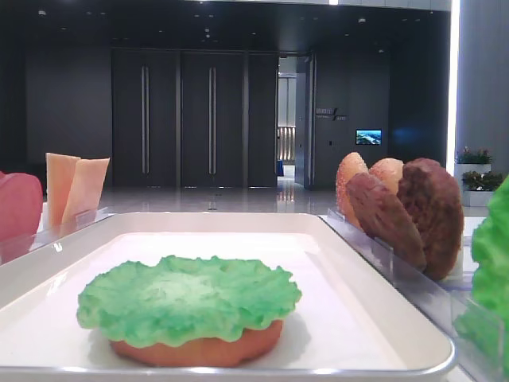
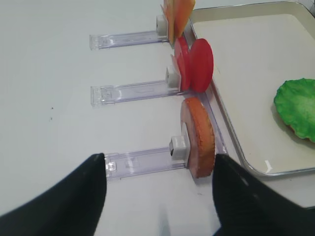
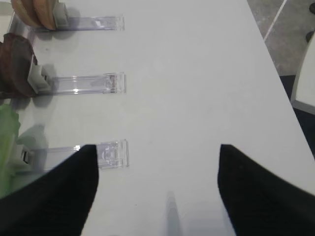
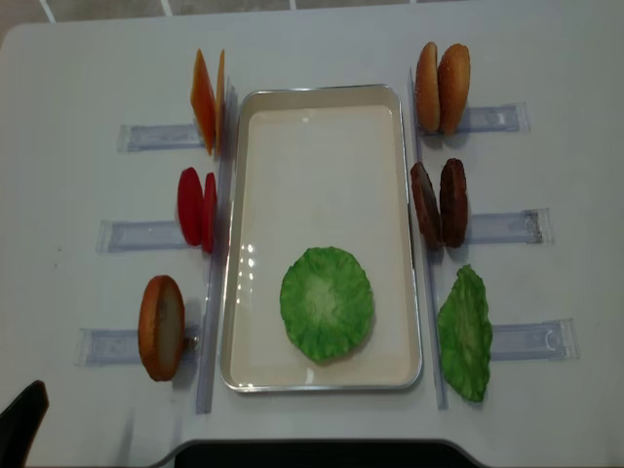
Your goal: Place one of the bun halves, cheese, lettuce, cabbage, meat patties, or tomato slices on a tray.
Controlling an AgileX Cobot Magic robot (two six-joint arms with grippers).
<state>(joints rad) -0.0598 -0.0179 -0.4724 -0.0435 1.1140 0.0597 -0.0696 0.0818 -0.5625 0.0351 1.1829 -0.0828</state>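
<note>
One lettuce leaf [image 4: 327, 303] lies flat in the tray [image 4: 322, 102], toward its near end, draped over a bun half [image 1: 199, 350] whose orange rim shows beneath the green in the low exterior view. The tray sits in the middle of the white tabletop [image 4: 78, 78], its long sides running from the near edge to the far edge.

Along the tray's left side stand three clear plastic holders [image 4: 132, 234]: cheese slices [image 4: 208, 100] toward the far edge, tomato slices [image 4: 197, 208] in the middle, and a single bun half [image 4: 161, 327] toward the near edge, all upright on edge. Along the right side are three more: two bun halves [image 4: 442, 87] farthest, two meat patties [image 4: 440, 203] in the middle, and a second lettuce leaf [image 4: 465, 333] nearest.

The right hand [image 3: 157, 191] hovers over bare tabletop right of those holders, its two dark fingers [image 3: 54, 196] spread wide with nothing between them. The left hand [image 2: 157, 196] hangs just short of the near-left bun half, fingers [image 2: 59, 196] likewise wide apart and holding nothing, the holder's rail between them.
</note>
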